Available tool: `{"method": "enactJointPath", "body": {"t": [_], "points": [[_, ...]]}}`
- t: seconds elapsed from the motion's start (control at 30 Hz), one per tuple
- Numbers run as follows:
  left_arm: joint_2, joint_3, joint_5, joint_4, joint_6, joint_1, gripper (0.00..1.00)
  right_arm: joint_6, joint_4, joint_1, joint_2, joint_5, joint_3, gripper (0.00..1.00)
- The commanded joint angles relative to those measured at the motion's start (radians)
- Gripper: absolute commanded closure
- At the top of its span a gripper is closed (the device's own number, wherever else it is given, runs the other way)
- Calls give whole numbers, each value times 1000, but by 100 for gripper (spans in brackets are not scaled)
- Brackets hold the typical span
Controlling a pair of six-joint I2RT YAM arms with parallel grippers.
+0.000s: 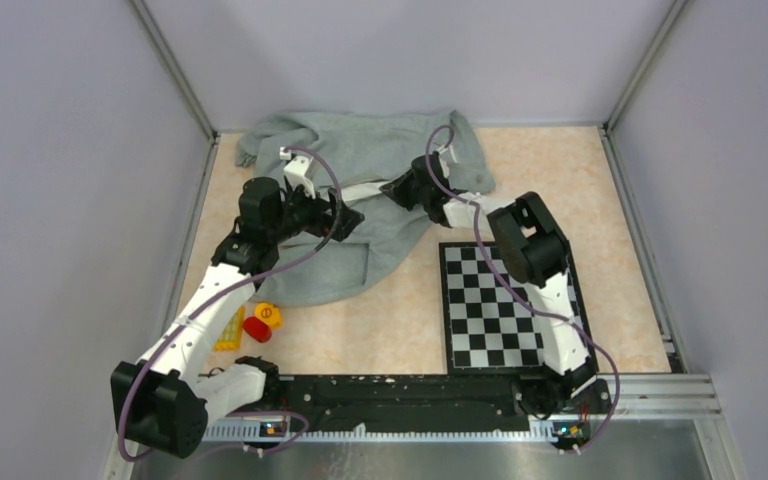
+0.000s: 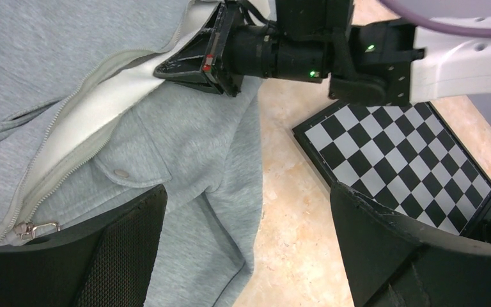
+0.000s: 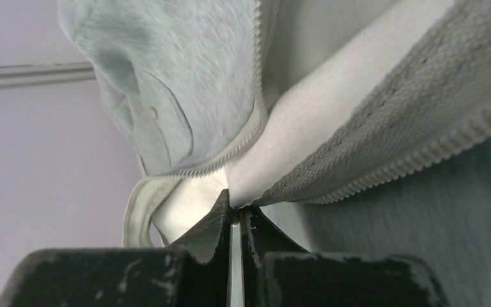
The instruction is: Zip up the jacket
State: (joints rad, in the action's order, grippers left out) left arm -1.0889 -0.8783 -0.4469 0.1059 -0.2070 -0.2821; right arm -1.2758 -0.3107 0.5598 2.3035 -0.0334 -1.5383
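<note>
Surface: I see a pale marbled table (image 1: 380,330) boxed in by lavender-grey walls (image 1: 410,50).
Jacket: the jacket (image 1: 380,150) lies crumpled at the far middle of the table. Its front is unzipped and pale lining shows along the opening.
Zipper: the zipper (image 2: 57,121) has both rows of teeth lying apart along the open front. The metal pull (image 2: 35,228) sits low on the zipper, just beside the finger at the left of my left wrist view.
Left gripper: the left gripper (image 2: 246,211) hangs over the jacket's front panel. Its fingers are spread wide with nothing clasped between them.
Right gripper: the right gripper (image 3: 234,211) is clenched on the jacket's front edge, pinching the pale lining beside the zipper teeth.
Chessboard: the chessboard (image 1: 490,305) lies flat on the right side of the table, near the jacket's hem but apart from it, with the right arm reaching over it.
Other items: a yellow block (image 1: 228,330) and a red-and-yellow toy (image 1: 260,322) sit near left, beside the left arm and clear of the jacket.
</note>
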Motion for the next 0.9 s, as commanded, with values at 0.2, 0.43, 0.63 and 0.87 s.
{"method": "enactJointPath", "body": {"t": [0.2,0.43,0.63,0.87], "points": [[-48,-14,2,-32,9,0,1,123,450,-15,-289,-86,-5,100],[-159,-37,11,7,31,-4,1,92,495,-33,-386,-197,72,100],[-249,-85,189,70,173,-107,1,61,533,-58,-402,-266,69,100],[-263,-88,429,6,356,-221,1,-16,532,-98,-409,-386,85,100]]}}
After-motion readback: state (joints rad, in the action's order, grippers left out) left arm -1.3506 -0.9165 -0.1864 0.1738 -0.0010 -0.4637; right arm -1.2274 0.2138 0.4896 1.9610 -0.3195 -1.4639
